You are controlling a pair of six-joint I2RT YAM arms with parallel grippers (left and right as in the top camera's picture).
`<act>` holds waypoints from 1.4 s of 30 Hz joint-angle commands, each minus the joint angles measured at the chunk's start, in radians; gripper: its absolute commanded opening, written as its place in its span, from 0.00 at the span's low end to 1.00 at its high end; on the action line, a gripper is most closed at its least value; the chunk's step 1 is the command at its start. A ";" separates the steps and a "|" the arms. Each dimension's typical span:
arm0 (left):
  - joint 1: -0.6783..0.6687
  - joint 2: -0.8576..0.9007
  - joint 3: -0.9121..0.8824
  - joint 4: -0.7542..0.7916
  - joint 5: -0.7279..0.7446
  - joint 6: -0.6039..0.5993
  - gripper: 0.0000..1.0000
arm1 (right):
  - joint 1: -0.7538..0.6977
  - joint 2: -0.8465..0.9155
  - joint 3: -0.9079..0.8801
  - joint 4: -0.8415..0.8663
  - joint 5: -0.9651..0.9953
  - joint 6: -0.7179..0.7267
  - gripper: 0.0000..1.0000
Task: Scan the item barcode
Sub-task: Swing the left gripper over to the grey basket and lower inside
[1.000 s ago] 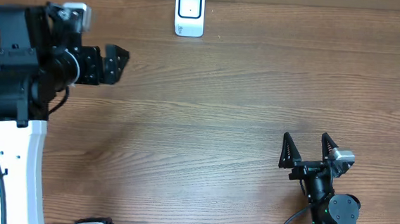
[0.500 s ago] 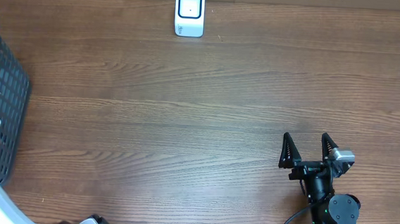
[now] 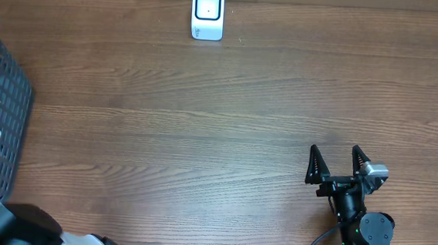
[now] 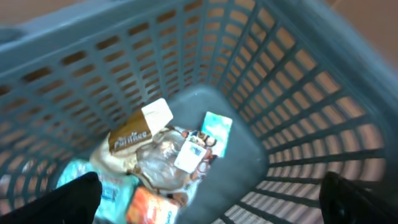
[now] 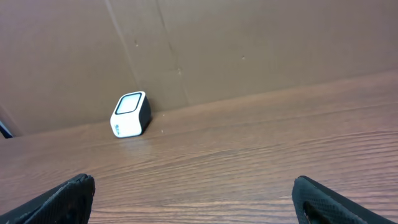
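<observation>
right pincer (image 3: 333, 154): spread wide, empty, low over the near right part of the desk (image 3: 202, 137), pointed at the far edge.
left pincer (image 4: 214, 202): spread wide, gripping nothing, poised above the basket (image 4: 298, 93) and looking down into it.
basket position: left edge of the desk, well apart from the right pincer.
item to scan: somewhere in the heap on the basket floor; none picked yet, judging by the empty jaws.
heap: brown packet (image 4: 130, 134), clear crinkled bag (image 4: 163, 158) with a white label, teal-and-white pack (image 4: 217, 127), all touching or overlapping.
scanner (image 3: 207, 13): upright at the far edge of the desk, close against the cardboard wall (image 5: 249, 43), with its window tilted up and toward the desk.
risk at the grab: two packs caught at once because of the overlap; a slip off the glossy clear bag; a snag in the mesh if lowered too near a side.
risk at the scan: barcode turned away from the window or covered by a finger, through a blind pickup.
hidden: no barcode legible on any pack; lettering blurred; lower left of the heap cut off by the frame and one fingertip (image 4: 81, 199); most of the basket outside the overhead view.
</observation>
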 commanded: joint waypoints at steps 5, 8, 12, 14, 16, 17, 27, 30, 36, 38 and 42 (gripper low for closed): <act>-0.001 0.178 0.008 0.115 0.021 0.187 0.89 | -0.006 -0.007 -0.010 0.006 -0.002 -0.001 1.00; -0.008 0.230 0.008 0.140 0.021 0.246 0.85 | -0.006 -0.007 -0.010 0.006 -0.002 -0.001 1.00; -0.015 0.328 0.008 0.132 0.021 0.256 0.83 | -0.006 -0.007 -0.010 0.006 -0.002 -0.001 1.00; -0.020 0.370 0.008 0.116 0.022 0.263 0.81 | -0.006 -0.007 -0.010 0.006 -0.002 -0.001 1.00; -0.026 0.410 0.008 0.101 0.022 0.277 0.79 | -0.006 -0.007 -0.010 0.006 -0.002 -0.001 1.00; -0.031 0.433 0.008 0.093 0.022 0.279 0.78 | -0.006 -0.007 -0.010 0.006 -0.002 -0.001 1.00; -0.073 0.564 0.008 0.054 -0.055 0.293 0.80 | -0.006 -0.007 -0.010 0.006 -0.002 -0.001 1.00; -0.073 0.596 0.008 0.035 -0.122 0.246 0.80 | -0.006 -0.007 -0.010 0.006 -0.002 -0.001 1.00; -0.072 0.617 0.008 0.003 -0.226 0.154 0.77 | -0.006 -0.007 -0.010 0.006 -0.002 -0.001 1.00; -0.072 0.607 0.012 0.002 -0.226 0.154 0.77 | -0.006 -0.007 -0.010 0.006 -0.002 -0.001 1.00; -0.074 0.583 0.067 -0.037 -0.225 0.130 0.76 | -0.006 -0.007 -0.010 0.006 -0.002 -0.001 1.00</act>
